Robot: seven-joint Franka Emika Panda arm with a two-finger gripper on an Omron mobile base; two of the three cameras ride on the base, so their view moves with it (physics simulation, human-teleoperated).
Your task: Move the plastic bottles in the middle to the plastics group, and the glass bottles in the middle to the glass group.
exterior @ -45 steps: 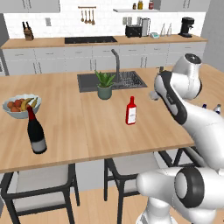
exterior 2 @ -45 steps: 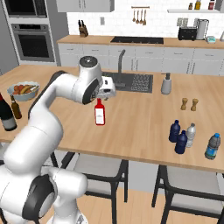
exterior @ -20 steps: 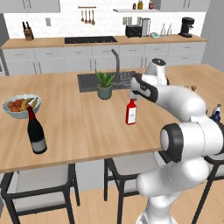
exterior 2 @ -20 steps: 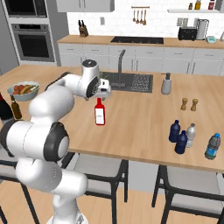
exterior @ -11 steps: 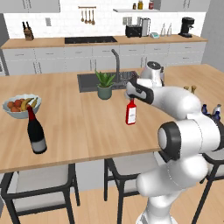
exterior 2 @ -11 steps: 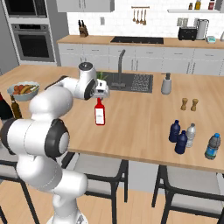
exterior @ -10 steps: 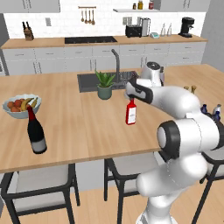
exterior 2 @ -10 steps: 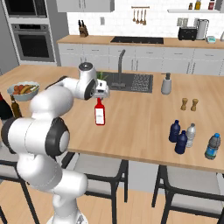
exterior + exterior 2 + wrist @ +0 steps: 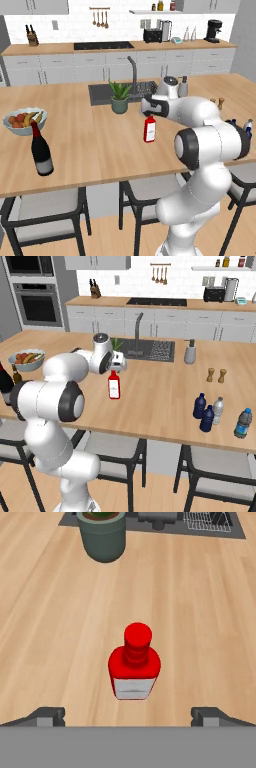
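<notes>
The slim red bottle (image 9: 135,662) with a white label stands upright mid-counter, also seen as the red bottle (image 9: 149,129) (image 9: 114,385). My gripper (image 9: 129,716) hangs just above its cap, open, one fingertip to each side and nothing held; the gripper (image 9: 149,113) (image 9: 115,368) sits right over the bottle's neck. Two dark navy-blue bottles (image 9: 200,405) (image 9: 207,418) stand at the counter's right, beside the pale grey bottle (image 9: 217,409). The nearly black wine bottle (image 9: 41,152) stands far left, near the front edge.
A potted plant (image 9: 119,97) stands just behind the red bottle, before the sink (image 9: 150,349). A fruit bowl (image 9: 24,120) sits behind the wine bottle. A grey soap dispenser (image 9: 190,352), two small shakers (image 9: 216,375) and a clear blue-labelled bottle (image 9: 243,422) stand on the right.
The arm has swung from the right side over to the red bottle, and the hand has closed in above its cap. No bottle has moved.
</notes>
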